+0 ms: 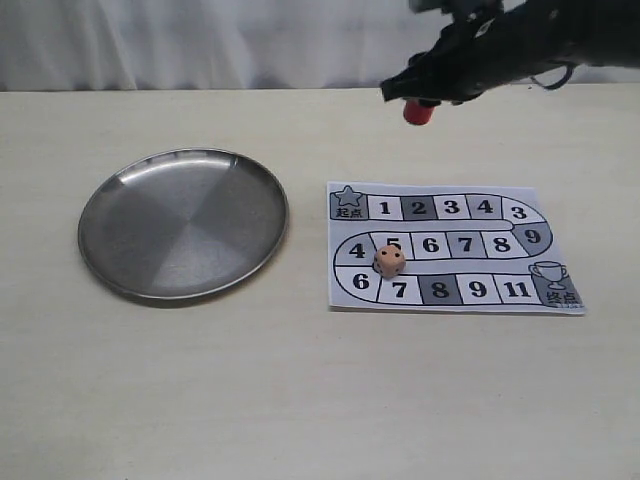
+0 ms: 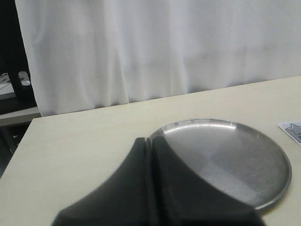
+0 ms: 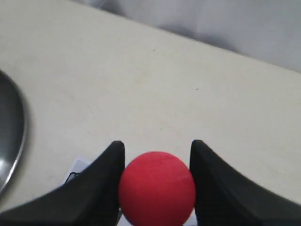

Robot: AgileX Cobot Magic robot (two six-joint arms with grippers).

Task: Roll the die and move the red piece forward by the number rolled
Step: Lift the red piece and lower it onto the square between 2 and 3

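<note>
The red piece (image 1: pixel 417 113) hangs in the air above the table behind the game board (image 1: pixel 450 247), held in my right gripper (image 1: pixel 420 102). In the right wrist view its round red end (image 3: pixel 156 188) fills the gap between the two black fingers (image 3: pixel 101 186), which are shut on it. The beige die (image 1: pixel 390 262) rests on the board near square 5, on the edge of square 7. My left gripper (image 2: pixel 151 141) is shut with nothing in it, away from the steel plate (image 2: pixel 244 160); it does not appear in the exterior view.
The round steel plate (image 1: pixel 184 223) lies left of the board. A white curtain hangs behind the table's far edge. A corner of the board (image 2: pixel 292 130) shows at the edge of the left wrist view.
</note>
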